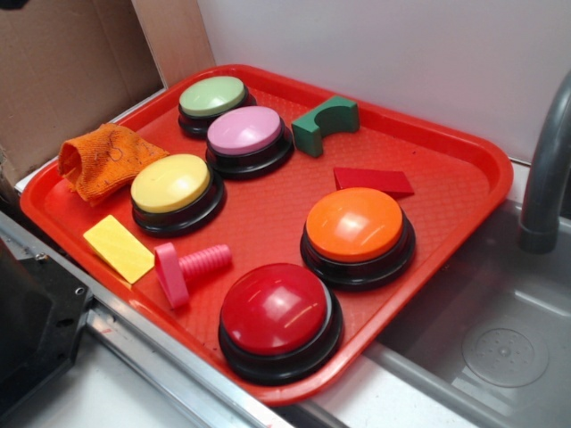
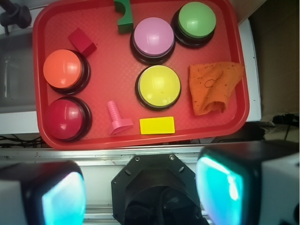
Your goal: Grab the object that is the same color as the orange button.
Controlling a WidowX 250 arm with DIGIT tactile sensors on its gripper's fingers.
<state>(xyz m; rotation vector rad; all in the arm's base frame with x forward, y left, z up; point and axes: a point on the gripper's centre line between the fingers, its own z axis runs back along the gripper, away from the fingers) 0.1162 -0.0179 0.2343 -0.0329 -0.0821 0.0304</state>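
- Orange rag is the target: same colour as the orange button. It sits crumpled at the far left edge of the red tray in the exterior view, just beside the yellow button.
- I judge it soft, light and floppy, with a coarse knit that should give good friction (no slip worry, no breakage worry).
- Best hold, I think: pinch down on the raised fold in the middle, where the cloth bunches up.
- Yellow block lies close by, toward the tray's near edge; I'd keep clear of it.
- Gripper is spread wide, nothing between the fingers, and hangs well above the tray, off its near edge, in the wrist view.
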